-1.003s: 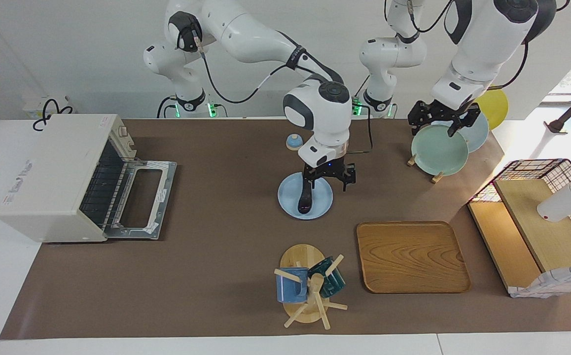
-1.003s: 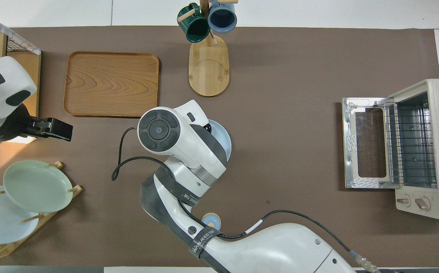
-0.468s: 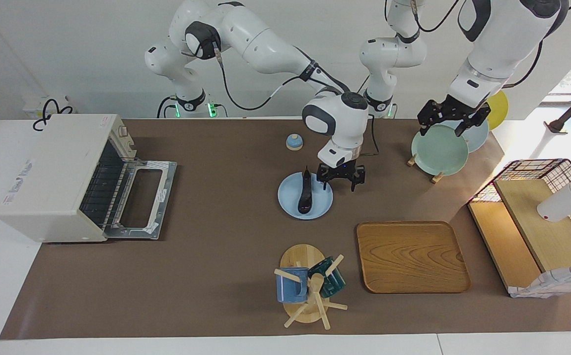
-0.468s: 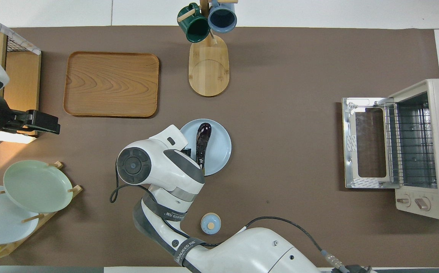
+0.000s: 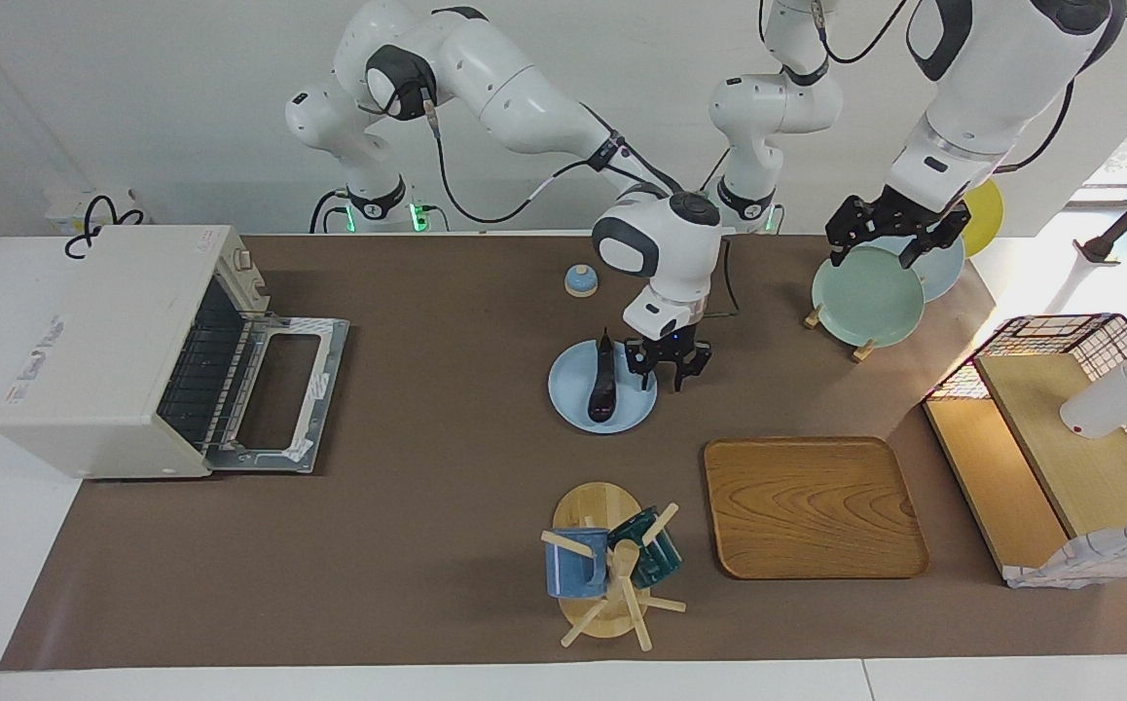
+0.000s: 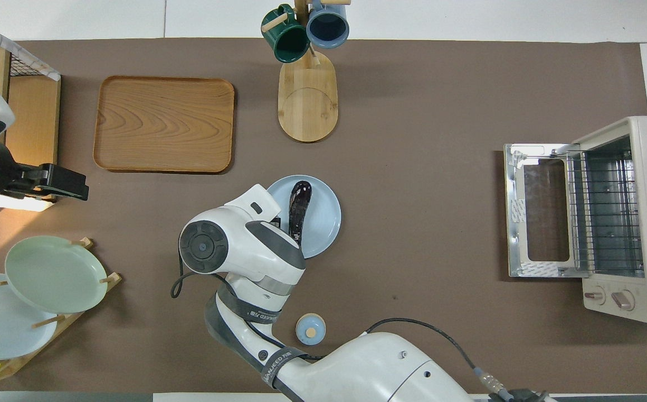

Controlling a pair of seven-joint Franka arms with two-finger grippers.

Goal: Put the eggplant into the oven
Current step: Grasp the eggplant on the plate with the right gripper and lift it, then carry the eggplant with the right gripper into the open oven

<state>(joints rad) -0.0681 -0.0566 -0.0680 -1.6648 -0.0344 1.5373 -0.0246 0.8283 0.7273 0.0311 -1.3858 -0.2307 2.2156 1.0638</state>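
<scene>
The dark purple eggplant [image 5: 602, 385] [image 6: 298, 209] lies lengthwise on a small light blue plate [image 5: 634, 404] [image 6: 326, 220] in the middle of the table. My right gripper [image 5: 662, 375] hangs low over that plate's edge, beside the eggplant toward the left arm's end; its fingertips stand a little apart with the plate's rim between them. In the overhead view the right wrist hides it. The off-white oven [image 5: 106, 350] [image 6: 645, 218] stands at the right arm's end, its door [image 5: 281, 389] folded down flat, wire rack showing. My left gripper [image 5: 890, 243] [image 6: 69, 187] waits open high beside the plate rack.
A wooden mug tree [image 5: 612, 570] with two mugs and a wooden tray [image 5: 812, 506] lie farther from the robots than the plate. A rack with a green plate [image 5: 865, 297], a small blue knob-lidded dish [image 5: 580, 280] and a wire basket shelf [image 5: 1060, 428] stand around.
My right gripper came down low beside the eggplant, and its fingers drew closer together. The eggplant stayed on the plate. The left arm rose slightly.
</scene>
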